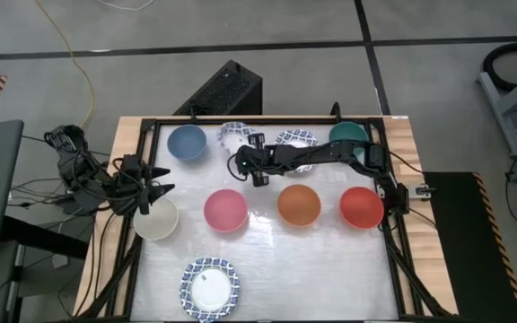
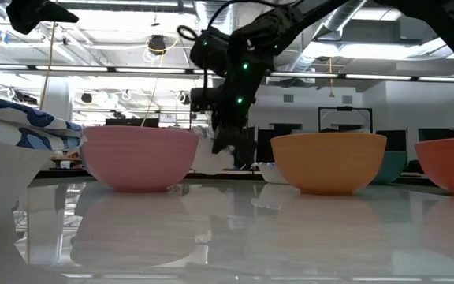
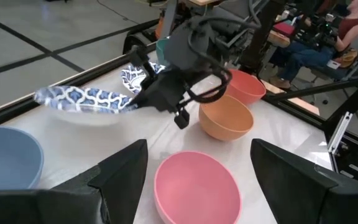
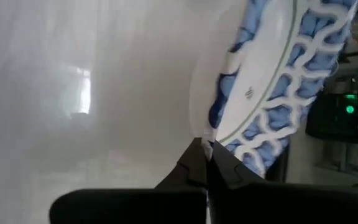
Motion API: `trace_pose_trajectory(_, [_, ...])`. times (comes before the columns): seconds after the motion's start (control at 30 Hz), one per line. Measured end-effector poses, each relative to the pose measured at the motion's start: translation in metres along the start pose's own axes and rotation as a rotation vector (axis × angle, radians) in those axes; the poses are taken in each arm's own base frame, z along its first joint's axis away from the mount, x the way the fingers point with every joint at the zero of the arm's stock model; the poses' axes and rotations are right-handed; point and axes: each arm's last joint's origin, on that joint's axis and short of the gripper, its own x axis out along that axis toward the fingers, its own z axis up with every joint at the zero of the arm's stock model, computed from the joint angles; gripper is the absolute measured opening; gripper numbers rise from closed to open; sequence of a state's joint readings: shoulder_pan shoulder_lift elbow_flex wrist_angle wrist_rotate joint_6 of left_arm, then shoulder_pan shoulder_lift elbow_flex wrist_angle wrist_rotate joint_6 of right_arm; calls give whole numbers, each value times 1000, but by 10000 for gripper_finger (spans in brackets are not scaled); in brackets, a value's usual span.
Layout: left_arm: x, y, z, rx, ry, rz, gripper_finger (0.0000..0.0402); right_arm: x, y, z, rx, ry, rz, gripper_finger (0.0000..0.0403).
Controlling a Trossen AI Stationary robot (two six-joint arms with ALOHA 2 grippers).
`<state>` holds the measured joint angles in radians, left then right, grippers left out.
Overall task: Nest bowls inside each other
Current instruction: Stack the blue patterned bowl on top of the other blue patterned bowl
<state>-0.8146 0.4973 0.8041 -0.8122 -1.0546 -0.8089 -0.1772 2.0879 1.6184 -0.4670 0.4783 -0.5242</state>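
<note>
At nine o'clock the left hand point(image 1: 157, 192) is hovering with its fingers spread wide and empty, high above the cream bowl point(image 1: 156, 220). At six o'clock one blue-patterned bowl point(image 1: 210, 287) is sitting alone on the white surface point(image 1: 312, 269). Across the middle the pink bowl point(image 1: 225, 210), orange bowl point(image 1: 299, 205) and red bowl point(image 1: 361, 206) are standing in a row, apart from each other. Along the twelve o'clock edge are the plain blue bowl point(image 1: 187, 142), a patterned bowl point(image 1: 234, 134), another patterned bowl point(image 1: 295, 139) and the teal bowl point(image 1: 348, 135). The right hand point(image 4: 208, 154) is reaching between the rows, clenched on the rim of the tilted patterned bowl. A small mark on that bowl's inside is unreadable.
</note>
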Motion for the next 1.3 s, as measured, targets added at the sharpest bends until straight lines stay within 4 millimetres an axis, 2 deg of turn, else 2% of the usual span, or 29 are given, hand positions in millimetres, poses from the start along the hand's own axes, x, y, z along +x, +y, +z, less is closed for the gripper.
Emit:
trace_pose_trajectory(0.1, [0, 0, 0, 0, 0, 0, 274, -13, -6, 3, 10, -13, -36, 6])
trace_pose_trajectory(0.23, [0, 1, 0, 8, 2, 3, 274, -41, -11, 11, 15, -67, -76, 6])
trace_pose_trajectory(0.47, [0, 1, 0, 37, -5, 15, 274, -93, 4, 30, -42, -206, -74, 6])
trace_pose_trajectory(0.63, [0, 2, 0, 45, -26, 34, 274, -125, 33, 45, -163, -341, 6, 6])
trace_pose_trajectory(0.87, [0, 2, 1, 41, -33, 38, 274, -170, 91, 60, -484, -591, 219, 6])
trace_pose_trajectory(1.03, [0, 2, 1, 42, -34, 39, 274, -199, 125, 64, -724, -724, 213, 6])
trace_pose_trajectory(1.2, [0, 2, 1, 44, -34, 40, 274, -220, 151, 68, -782, -821, 199, 7])
trace_pose_trajectory(1.3, [0, 2, 1, 45, -35, 40, 274, -222, 169, 71, -838, -861, 186, 7])
